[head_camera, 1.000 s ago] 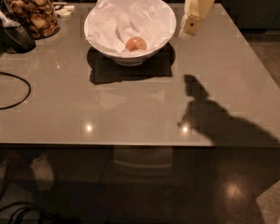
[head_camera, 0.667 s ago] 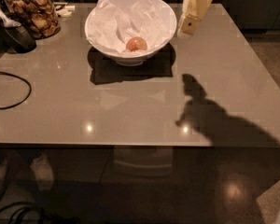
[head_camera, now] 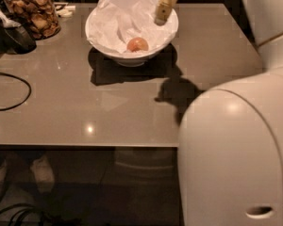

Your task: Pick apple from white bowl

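The apple (head_camera: pixel 137 44), small, round and orange-pink, lies in the white bowl (head_camera: pixel 102 36) on its crumpled white paper lining, near the bowl's front. The bowl stands at the far middle of the grey table (head_camera: pixel 85 102). My gripper (head_camera: pixel 162 14), tan-coloured, hangs over the bowl's right rim, above and to the right of the apple, apart from it. My white arm (head_camera: pixel 236 149) fills the right side of the view.
A glass jar of brown snacks (head_camera: pixel 33 13) stands at the far left, with a dark object and spoon (head_camera: pixel 12 29) beside it. A black cable (head_camera: pixel 9 91) loops on the table's left. The table's front edge runs across the middle.
The gripper has moved left from beside the bowl to over its right rim. My arm has swung into the right of the view.
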Available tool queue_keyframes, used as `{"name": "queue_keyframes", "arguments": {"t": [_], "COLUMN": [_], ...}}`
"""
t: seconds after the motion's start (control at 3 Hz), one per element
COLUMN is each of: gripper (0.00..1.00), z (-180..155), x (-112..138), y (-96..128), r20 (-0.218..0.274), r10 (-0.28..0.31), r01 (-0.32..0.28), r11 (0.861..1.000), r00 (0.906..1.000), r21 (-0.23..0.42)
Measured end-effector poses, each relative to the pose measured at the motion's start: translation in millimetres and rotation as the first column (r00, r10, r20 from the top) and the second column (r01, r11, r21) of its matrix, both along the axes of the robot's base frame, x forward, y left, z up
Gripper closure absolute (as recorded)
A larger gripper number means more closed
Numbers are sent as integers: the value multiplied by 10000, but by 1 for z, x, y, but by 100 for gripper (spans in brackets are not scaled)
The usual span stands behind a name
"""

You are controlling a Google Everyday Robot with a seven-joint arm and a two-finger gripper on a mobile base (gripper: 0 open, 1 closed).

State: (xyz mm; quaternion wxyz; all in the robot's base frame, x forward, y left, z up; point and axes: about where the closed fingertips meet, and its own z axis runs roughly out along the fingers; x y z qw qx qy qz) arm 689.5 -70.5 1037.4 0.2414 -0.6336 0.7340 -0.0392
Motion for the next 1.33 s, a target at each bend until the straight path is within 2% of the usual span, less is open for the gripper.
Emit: {"name": "queue_keyframes", "arguments": {"t": [0.33, 0.67, 1.33], "gripper": [0, 0, 3], "z": [5, 2, -24], "x": [11, 20, 40], "y": [4, 12, 32], "r20": [377, 469, -80], "r10": [-45, 24, 102], "r01": [38, -45, -94], "r11": [9998, 9989, 9947], "r00": [9993, 9989, 9999], "r21": [173, 457, 1020]}}
